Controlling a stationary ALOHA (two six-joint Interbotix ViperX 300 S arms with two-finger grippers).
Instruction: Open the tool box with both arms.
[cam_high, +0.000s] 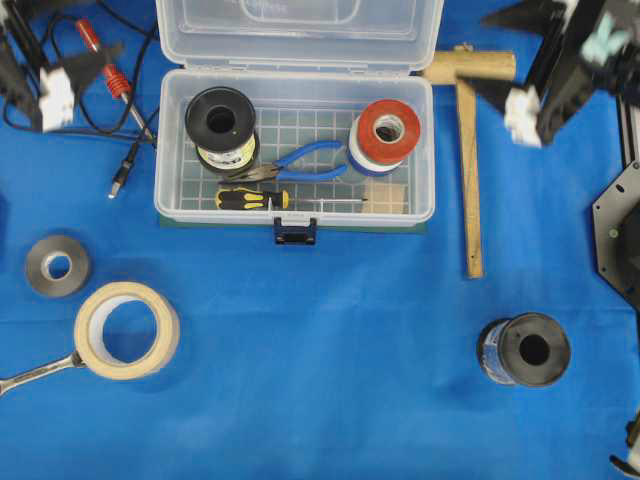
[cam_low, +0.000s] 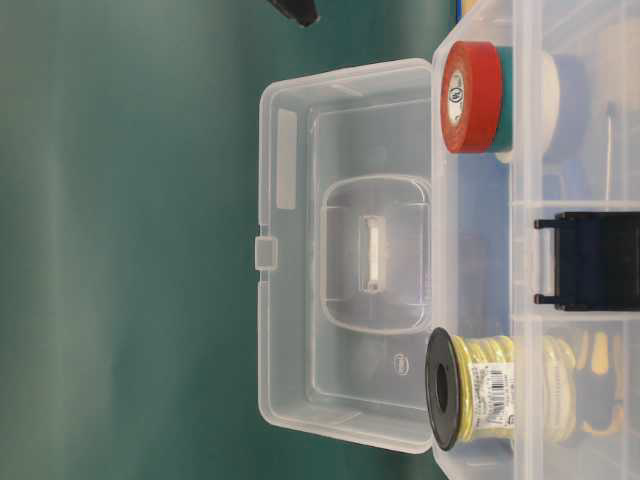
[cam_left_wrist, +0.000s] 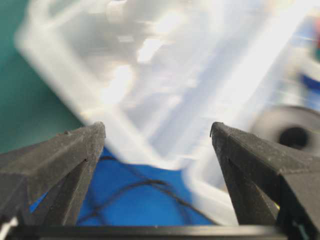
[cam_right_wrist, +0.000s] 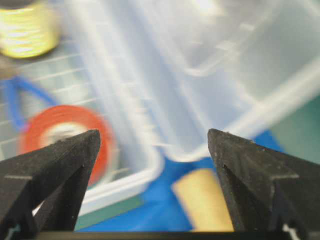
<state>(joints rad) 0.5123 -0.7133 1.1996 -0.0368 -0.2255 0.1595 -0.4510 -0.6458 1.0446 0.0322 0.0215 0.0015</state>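
Large clear plastic tool box (cam_high: 295, 150) with dark blue front latch (cam_high: 295, 232) on blue cloth (cam_high: 320, 350), lid (cam_high: 298, 30) thrown back, flanked by black left gripper (cam_left_wrist: 157, 132) and black right gripper (cam_right_wrist: 154, 135), both clear of it, jaws spread wide, gripping nothing.

Blue-covered counter (cam_high: 330, 400) with tools and reels laid out on it.

At the middle back the large clear plastic tool box (cam_high: 420, 150) is set on the counter, lid raised. To its right a wooden T-shaped mallet (cam_high: 469, 170) is laid flat; nearer the front right stands a black spool (cam_high: 527, 350). At the left are placed a grey tape roll (cam_high: 57, 266), a beige masking-tape ring (cam_high: 127, 329) over a steel wrench (cam_high: 35, 373), and black cables with a red-handled soldering iron.
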